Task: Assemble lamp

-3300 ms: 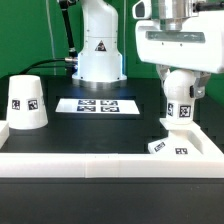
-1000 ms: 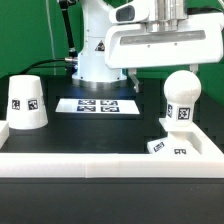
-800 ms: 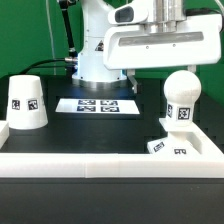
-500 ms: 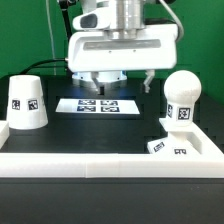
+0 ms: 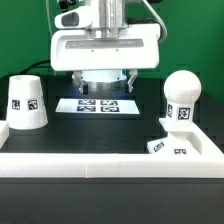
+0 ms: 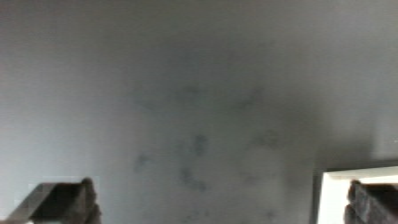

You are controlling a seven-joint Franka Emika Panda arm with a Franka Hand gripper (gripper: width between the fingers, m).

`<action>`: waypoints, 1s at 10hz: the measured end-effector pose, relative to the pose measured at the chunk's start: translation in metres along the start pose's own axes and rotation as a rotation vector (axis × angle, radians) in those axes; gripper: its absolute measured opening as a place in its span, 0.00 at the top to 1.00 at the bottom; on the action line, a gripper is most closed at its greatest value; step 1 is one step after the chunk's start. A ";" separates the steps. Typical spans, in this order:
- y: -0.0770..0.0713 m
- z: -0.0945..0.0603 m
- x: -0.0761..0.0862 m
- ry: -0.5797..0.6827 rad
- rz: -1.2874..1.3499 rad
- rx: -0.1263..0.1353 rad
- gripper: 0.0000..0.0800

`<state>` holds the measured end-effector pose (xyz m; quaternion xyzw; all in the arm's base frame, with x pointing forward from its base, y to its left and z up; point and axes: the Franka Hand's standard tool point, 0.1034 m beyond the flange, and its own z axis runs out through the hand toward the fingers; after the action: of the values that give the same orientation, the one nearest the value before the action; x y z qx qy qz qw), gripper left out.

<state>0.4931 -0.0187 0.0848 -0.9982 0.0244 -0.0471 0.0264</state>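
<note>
The white ball-shaped bulb [image 5: 183, 98] stands upright on the flat angular lamp base [image 5: 170, 148] at the exterior view's right. Both carry square tags. The white cone shade [image 5: 25, 103] stands by itself at the exterior view's left, wide end down, with its tag facing the camera. My gripper [image 5: 105, 84] hangs in the middle, above the marker board [image 5: 98, 105], open and empty, well apart from the bulb and the shade. In the wrist view my gripper [image 6: 219, 205] shows only two dark fingertips [image 6: 63, 203] over blurred grey table. A white edge [image 6: 361, 178] lies by one fingertip.
A low white wall [image 5: 100, 165] runs along the front of the black table and up its left side. The robot's white pedestal [image 5: 103, 72] stands behind the gripper, mostly hidden by it.
My gripper was around the bulb at the exterior view's right. It has let go and moved left to the middle over the marker board. The bulb stays upright on the base.
</note>
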 end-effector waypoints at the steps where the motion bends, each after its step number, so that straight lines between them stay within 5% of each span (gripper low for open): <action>1: 0.009 -0.001 0.000 0.000 -0.011 -0.004 0.13; 3: 0.055 -0.006 -0.005 -0.013 0.006 -0.021 0.13; 5: 0.081 -0.022 -0.006 -0.003 0.004 -0.027 0.13; 10: 0.088 -0.023 -0.019 -0.011 -0.004 -0.029 0.13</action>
<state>0.4680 -0.1064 0.1009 -0.9988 0.0227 -0.0414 0.0121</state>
